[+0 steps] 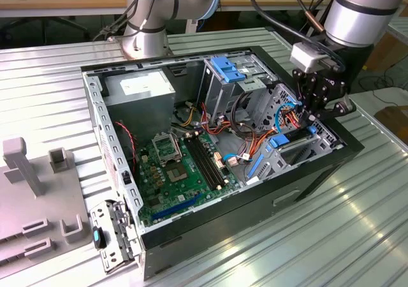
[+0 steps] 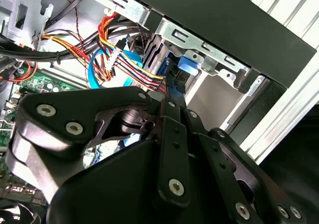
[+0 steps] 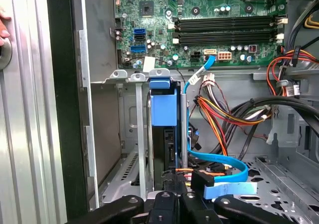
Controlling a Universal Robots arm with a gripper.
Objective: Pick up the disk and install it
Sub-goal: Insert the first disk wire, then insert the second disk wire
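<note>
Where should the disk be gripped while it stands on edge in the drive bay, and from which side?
Probably best: grip the disk across its thin exposed edge, on the blue carrier, coming straight in through the open side of the case. It stands on edge between the metal bay walls, so its flat faces are shut in, and the cables crowd one side.

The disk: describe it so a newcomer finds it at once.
Start at the open computer case and go to its drive cage at the exterior view's right, below the gripper. The disk stands on edge there; unlike the loose cables beside it, it wears a blue carrier.
</note>
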